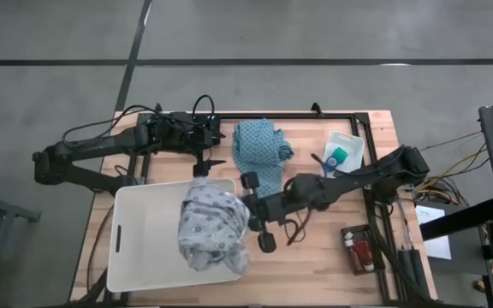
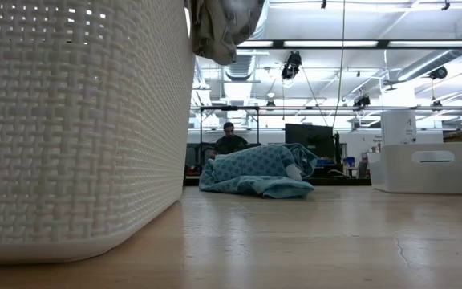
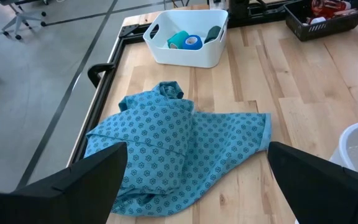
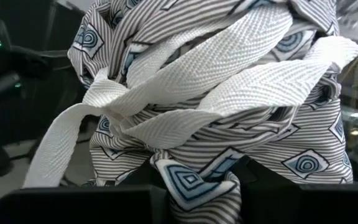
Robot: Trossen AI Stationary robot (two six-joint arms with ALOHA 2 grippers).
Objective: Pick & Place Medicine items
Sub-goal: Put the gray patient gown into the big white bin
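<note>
Even, bright overhead lighting throughout; ceiling strip lights glare, shadows stay soft.

A grey patterned cloth [image 1: 212,227] with white ties hangs over the right rim of a white woven basket [image 1: 135,248] on the wooden worktop [image 1: 315,257], near a crumpled teal patterned cloth [image 1: 259,154], a small white bin [image 1: 353,141] and a black tray [image 1: 353,235].

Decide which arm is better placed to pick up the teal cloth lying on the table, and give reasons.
Left. The left gripper is open, empty and faces the teal cloth directly. The right gripper is shut on the grey patterned cloth, held over the white basket.
</note>
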